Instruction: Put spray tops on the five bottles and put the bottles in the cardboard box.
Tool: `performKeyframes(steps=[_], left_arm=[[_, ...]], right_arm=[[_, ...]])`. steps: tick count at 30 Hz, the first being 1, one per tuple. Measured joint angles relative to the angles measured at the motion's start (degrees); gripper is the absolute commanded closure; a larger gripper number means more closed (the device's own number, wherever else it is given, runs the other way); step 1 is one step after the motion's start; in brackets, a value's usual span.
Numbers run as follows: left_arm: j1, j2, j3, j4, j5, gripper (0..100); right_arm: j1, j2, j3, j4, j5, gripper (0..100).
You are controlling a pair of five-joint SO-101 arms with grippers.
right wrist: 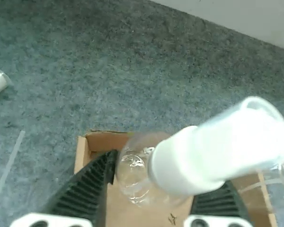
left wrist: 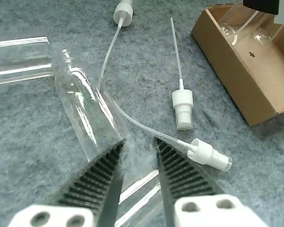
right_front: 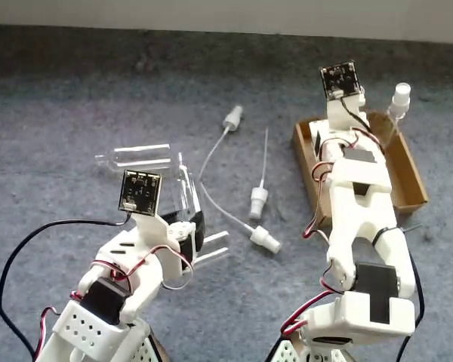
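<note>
The right pincer [right wrist: 163, 172] is clamping a capped bottle [right wrist: 203, 156] near the neck, with its jaws closed against the glass. It is holding the bottle over the cardboard box [right wrist: 85, 149], so the step in hand looks like boxing a finished bottle. Rounded glass is showing inside the box in the left wrist view, but I cannot tell how much of it is the held bottle. The next move probably calls for lowering the bottle between the box walls and then parting the jaws so that it lies flat. The left pincer [left wrist: 138, 142] is hanging low over the table with its jaws a narrow gap apart and nothing between them. Its tips are sitting right at the base of a bare bottle [left wrist: 87, 113] that is lying on its side with its open neck pointing away. A second bare bottle [left wrist: 19, 59] is lying just beyond that neck, and a third [right_front: 211, 250] is lying under the pincer. Three loose spray tops are waiting between the arms: a far one [left wrist: 123, 12], a middle one [left wrist: 182, 109] and a near one [left wrist: 209, 154], whose thin tube is running up against the nearest bottle. Each will need its tube threaded into a narrow neck, which will likely take one arm steadying the glass. Everything is resting on a grey carpet-like cover [right_front: 75, 113], and a pale wall [right_front: 211, 11] is running along its far edge.
</note>
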Motion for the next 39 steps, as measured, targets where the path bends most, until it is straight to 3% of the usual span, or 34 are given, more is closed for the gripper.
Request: performKeyframes(steps=[5,10,39], left_arm=[[0.0,0.0,0.0,0.0,0.0,94],[0.0,0.0,0.0,0.0,0.0,94],[-0.09,0.09,1.23,0.0,0.0,94]], right_arm=[[0.26,0.0,1.23,-7.82,0.26,87.9],[0.0,0.0,3.25,-9.14,0.35,87.9],[0.0,5.19,0.53,-4.31,-4.22,87.3]])
